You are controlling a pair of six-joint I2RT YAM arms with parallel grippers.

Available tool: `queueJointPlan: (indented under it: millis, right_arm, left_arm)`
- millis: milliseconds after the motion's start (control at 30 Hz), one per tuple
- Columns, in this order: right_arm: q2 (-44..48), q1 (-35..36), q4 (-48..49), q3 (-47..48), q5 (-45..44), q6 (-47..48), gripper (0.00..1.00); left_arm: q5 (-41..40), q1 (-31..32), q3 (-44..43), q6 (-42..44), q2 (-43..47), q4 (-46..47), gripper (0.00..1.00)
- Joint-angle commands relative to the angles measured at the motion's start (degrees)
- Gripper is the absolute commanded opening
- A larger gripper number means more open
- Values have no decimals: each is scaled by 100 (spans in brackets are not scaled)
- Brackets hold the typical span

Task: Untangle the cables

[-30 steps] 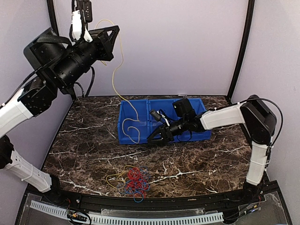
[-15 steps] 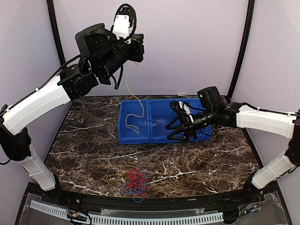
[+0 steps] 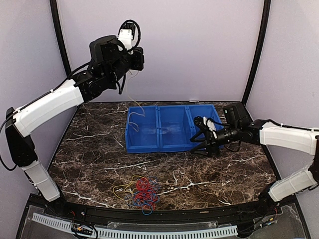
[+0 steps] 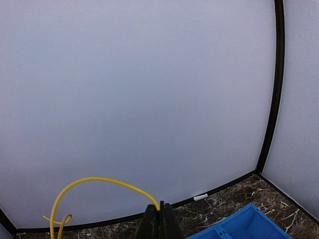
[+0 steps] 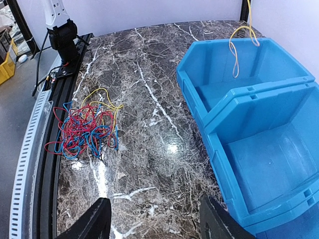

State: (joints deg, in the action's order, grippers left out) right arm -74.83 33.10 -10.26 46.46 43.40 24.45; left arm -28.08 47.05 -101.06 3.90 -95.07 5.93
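The cables (image 3: pixel 140 191) lie as a red, blue and yellow tangle near the table's front edge, seen in the right wrist view as the tangle (image 5: pixel 84 129) at left. One yellow cable (image 4: pixel 99 179) is pulled free. My left gripper (image 3: pixel 134 59), high above the back of the table, is shut on its upper end at the fingertips (image 4: pixel 159 210). Its lower end (image 5: pixel 237 47) dangles into the left compartment of the blue bin (image 3: pixel 149 147). My right gripper (image 3: pixel 199 141) hovers open and empty at the bin's front right corner, with bare marble between its fingers (image 5: pixel 97 221).
The blue bin (image 5: pixel 259 99) has three compartments and stands at the back middle of the marble table. Purple walls and black frame posts (image 3: pixel 256 50) enclose the back and sides. A white slotted rail (image 3: pixel 149 231) runs along the near edge.
The left arm swung right and lower, carrying the yellow cable, whose tail now hangs shorter in the bin. The right gripper moved to the right and opened wider.
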Motion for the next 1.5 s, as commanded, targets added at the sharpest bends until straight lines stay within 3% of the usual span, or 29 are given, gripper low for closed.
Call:
queueJointPlan:
  millis: [0,267,467,667,1000,1067,1133,1267,1467]
  right_arm:
    - [192,-18,308,-90,-39,178,62]
    - [200,-17,272,-110,-67,362,62]
    - [79,-19,203,-75,53,456,62]
    - [-10,-19,161,-33,77,573,63]
    - [65,-15,115,-16,5,602,63]
    - [73,-18,97,-6,-13,609,63]
    - [85,-19,91,-5,-39,633,63]
    - [106,-18,83,-22,-91,697,63]
    - [-27,-15,-258,804,118,-47,64]
  left_arm:
    - [366,-89,471,-633,-104,13,0]
    - [925,-90,1933,-1783,191,99,0]
    - [954,-90,2261,-2200,151,-513,0]
    - [1350,-265,1541,-2544,-455,-1872,0]
    - [2220,-699,1009,-2751,-1440,-2366,0]
    - [2178,-709,945,-2675,-1501,-2416,7]
    - [2151,-714,804,-2648,-1522,-2502,28]
    - [2160,-706,567,-2639,-1423,-2764,54]
    - [2009,-698,815,-2651,-768,-3182,74]
